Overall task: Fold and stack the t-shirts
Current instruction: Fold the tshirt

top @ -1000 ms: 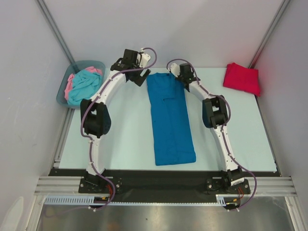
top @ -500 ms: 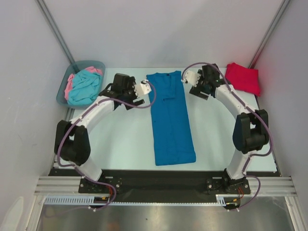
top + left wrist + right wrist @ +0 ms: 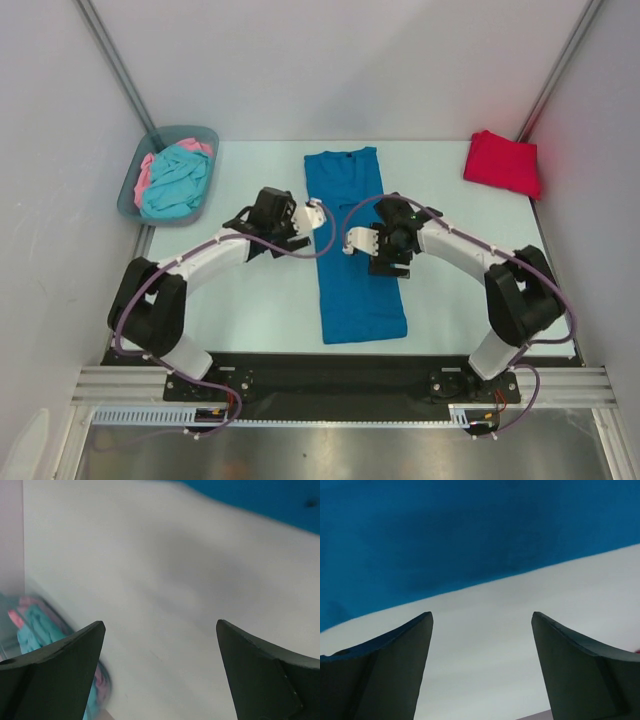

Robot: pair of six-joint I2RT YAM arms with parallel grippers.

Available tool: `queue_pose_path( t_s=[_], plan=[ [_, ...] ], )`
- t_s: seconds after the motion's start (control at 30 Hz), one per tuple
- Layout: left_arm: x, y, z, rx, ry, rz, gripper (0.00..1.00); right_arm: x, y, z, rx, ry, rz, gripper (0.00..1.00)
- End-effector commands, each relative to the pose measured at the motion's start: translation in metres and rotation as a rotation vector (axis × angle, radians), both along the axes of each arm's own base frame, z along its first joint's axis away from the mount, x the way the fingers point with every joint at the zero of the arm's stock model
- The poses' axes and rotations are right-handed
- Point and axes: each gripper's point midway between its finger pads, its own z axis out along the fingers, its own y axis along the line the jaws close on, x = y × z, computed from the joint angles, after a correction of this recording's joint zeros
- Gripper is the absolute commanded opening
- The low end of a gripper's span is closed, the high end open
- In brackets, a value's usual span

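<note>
A deep blue t-shirt (image 3: 352,240), folded into a long strip, lies flat down the middle of the table. My left gripper (image 3: 272,235) hovers by its left edge, open; in the left wrist view the left gripper (image 3: 160,622) frames only bare table, with the blue t-shirt (image 3: 270,500) at the top right. My right gripper (image 3: 388,255) is over the strip's right edge, open and empty. In the right wrist view the right gripper (image 3: 482,614) has bare table between its jaws, the blue t-shirt (image 3: 445,535) beyond. A folded red t-shirt (image 3: 503,162) lies at the back right.
A grey-blue bin (image 3: 198,134) at the back left holds a crumpled turquoise t-shirt (image 3: 178,180) and a pink t-shirt (image 3: 148,170). The turquoise t-shirt (image 3: 30,630) also shows low left in the left wrist view. Grey walls close in both sides and the back.
My right gripper opened and let go of the blue t-shirt's far corner. Both arms swung from the shirt's far end toward its middle.
</note>
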Motion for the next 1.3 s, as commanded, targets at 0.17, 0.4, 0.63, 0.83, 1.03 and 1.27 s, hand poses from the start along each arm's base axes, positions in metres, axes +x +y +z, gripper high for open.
queue_pose_path(
  t_s=[0.17,0.4,0.63,0.83,1.03,1.27],
  plan=[
    [0.039,0.100,0.011,-0.088,-0.051,0.594,1.00,-0.081,0.054,0.031,0.104,-0.013,0.111,0.90],
    [0.038,0.119,0.009,-0.166,-0.037,0.699,1.00,-0.104,0.054,0.018,0.072,0.017,0.155,0.84],
    [0.038,0.106,0.035,-0.292,-0.021,0.715,1.00,-0.146,0.063,0.011,0.088,0.037,0.245,0.81],
    [0.046,0.102,0.060,-0.292,-0.025,0.697,1.00,-0.160,0.066,0.021,0.126,0.028,0.260,0.82],
    [0.043,0.115,0.086,-0.248,-0.091,0.699,1.00,-0.176,0.042,0.007,0.077,0.016,0.326,0.81],
    [0.019,0.123,0.084,-0.230,-0.116,0.673,1.00,-0.098,-0.011,0.054,-0.018,-0.320,0.181,0.90]
  ],
)
